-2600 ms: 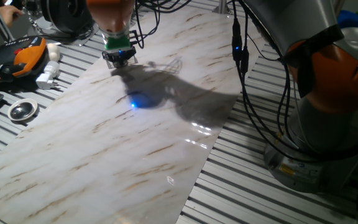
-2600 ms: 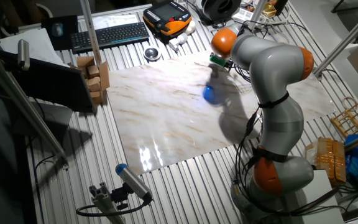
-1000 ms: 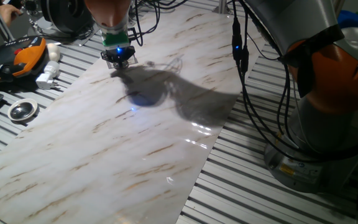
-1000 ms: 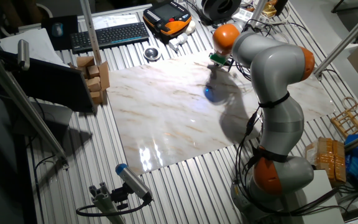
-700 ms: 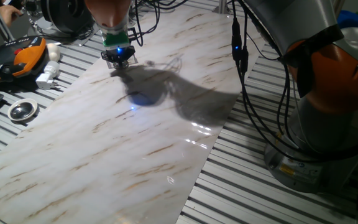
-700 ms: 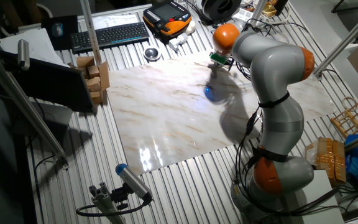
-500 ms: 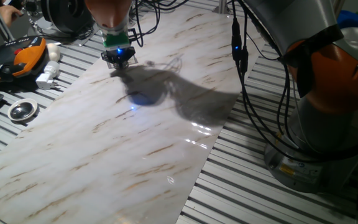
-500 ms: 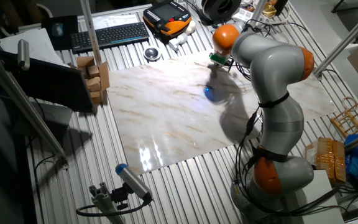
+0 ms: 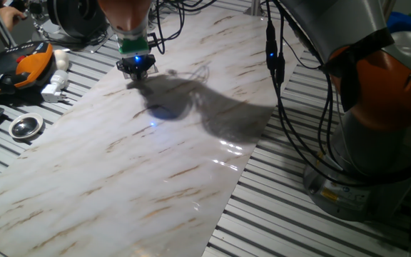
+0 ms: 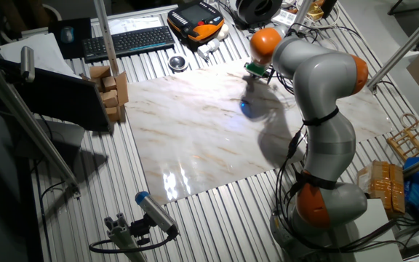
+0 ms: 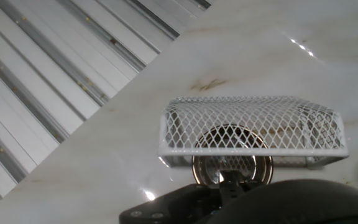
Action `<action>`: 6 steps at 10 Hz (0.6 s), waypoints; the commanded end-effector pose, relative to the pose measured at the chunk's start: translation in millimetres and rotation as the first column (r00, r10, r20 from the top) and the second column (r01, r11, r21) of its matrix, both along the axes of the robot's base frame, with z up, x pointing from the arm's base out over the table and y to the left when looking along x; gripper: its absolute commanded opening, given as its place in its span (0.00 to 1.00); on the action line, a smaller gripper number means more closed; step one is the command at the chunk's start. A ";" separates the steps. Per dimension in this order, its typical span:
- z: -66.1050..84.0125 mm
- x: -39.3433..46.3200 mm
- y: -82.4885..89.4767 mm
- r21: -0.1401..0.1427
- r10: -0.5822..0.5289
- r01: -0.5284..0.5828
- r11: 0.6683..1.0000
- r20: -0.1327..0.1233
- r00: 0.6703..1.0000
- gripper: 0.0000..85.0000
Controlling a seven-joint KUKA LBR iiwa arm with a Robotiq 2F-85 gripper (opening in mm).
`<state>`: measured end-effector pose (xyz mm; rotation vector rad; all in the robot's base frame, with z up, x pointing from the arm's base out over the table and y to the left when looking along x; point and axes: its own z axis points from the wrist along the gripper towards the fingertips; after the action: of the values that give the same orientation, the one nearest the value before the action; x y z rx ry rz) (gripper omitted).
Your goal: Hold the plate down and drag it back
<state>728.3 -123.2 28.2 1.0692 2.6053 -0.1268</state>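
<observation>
Gripper (image 9: pixel 135 68) sits low over the far left part of the marble slab (image 9: pixel 120 171), close to its left edge, arm (image 10: pixel 318 80) reaching in from the right. The jaws are pressed together, though the hand view shows only a dark mass at the bottom. Plate (image 11: pixel 232 163) lies on the marble right at the gripper tip; its near edge is covered by the dark gripper body, its far part is seen through a white wire-mesh basket (image 11: pixel 251 130) standing just beyond it. Contact unclear. Larger round metal dish (image 9: pixel 26 126) rests on the slatted counter (image 9: pixel 320 228), left of the slab – well apart from the gripper.
</observation>
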 end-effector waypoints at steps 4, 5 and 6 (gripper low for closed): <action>2.3 -2.3 4.2 0.013 0.019 -0.019 1.000 -0.025 0.999 0.00; 1.2 -3.1 5.2 0.020 0.022 -0.022 1.000 -0.026 0.999 0.00; 1.0 -3.3 5.4 0.020 0.027 -0.026 0.999 -0.026 0.999 0.00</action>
<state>725.0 -117.9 29.4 1.0457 2.6501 -0.1110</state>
